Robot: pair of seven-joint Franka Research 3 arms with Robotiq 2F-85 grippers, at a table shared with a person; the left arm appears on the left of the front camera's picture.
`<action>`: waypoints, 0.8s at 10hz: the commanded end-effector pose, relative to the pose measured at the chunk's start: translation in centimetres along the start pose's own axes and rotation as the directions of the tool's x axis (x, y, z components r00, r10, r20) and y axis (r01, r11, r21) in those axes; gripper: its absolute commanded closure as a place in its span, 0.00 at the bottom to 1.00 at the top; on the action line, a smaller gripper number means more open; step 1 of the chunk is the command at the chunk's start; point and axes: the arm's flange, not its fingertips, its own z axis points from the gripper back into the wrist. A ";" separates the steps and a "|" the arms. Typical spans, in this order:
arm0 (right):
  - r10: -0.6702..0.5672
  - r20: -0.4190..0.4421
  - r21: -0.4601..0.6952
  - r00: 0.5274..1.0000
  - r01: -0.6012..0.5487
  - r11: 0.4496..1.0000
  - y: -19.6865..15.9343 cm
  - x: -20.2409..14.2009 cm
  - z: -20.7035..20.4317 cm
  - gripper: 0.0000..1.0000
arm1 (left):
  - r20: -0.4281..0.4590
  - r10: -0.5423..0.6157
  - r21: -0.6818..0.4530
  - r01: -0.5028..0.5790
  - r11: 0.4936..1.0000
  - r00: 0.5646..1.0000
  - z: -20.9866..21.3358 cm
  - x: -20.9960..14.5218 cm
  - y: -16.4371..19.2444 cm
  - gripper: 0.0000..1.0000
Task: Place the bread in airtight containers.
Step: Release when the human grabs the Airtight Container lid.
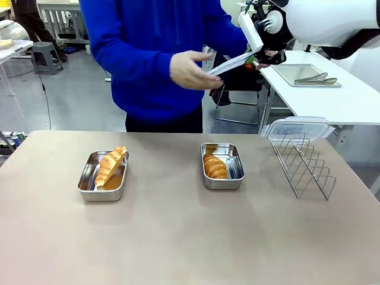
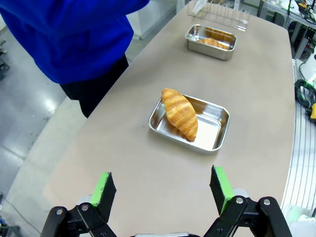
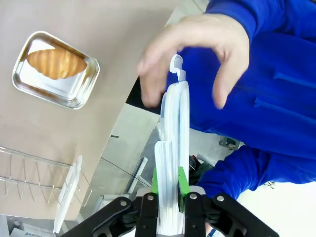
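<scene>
Overhead, a clear lid (image 1: 234,62) is offered to the person while both croissants lie in their steel containers.

Seen from the front, the lid is pinched edge-on by the right gripper (image 3: 168,180) at one o'clock, its green pads closed narrowly on the lid's rim so that the far end is left free for the person's hand (image 1: 190,70), which is cupped around it, apparently to take it. The left gripper (image 2: 163,190) is held spread wide and empty above the table (image 1: 178,237), looking down on the left container (image 1: 83,184) at eight o'clock. The left croissant (image 1: 111,164) is propped slantwise across that container's rim. The right croissant (image 1: 215,167) is bedded flat in the right container (image 1: 222,183) at five o'clock. A second lid (image 1: 298,127) is rested on the wire rack (image 1: 303,166) at four o'clock.
</scene>
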 end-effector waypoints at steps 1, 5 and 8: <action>-0.015 0.006 -0.020 1.000 0.015 1.000 0.3 0.0 0.4 1.00 | 0.010 -0.009 -0.003 0.009 1.000 1.000 0.1 0.1 0.0 0.00; -0.015 0.006 -0.020 1.000 0.015 1.000 0.3 0.0 0.4 1.00 | 0.010 -0.009 -0.003 0.009 1.000 1.000 0.1 0.1 0.0 0.00; -0.015 0.006 -0.020 1.000 0.015 1.000 0.3 0.0 0.4 1.00 | 0.010 -0.009 -0.003 0.009 1.000 1.000 0.1 0.1 0.0 0.00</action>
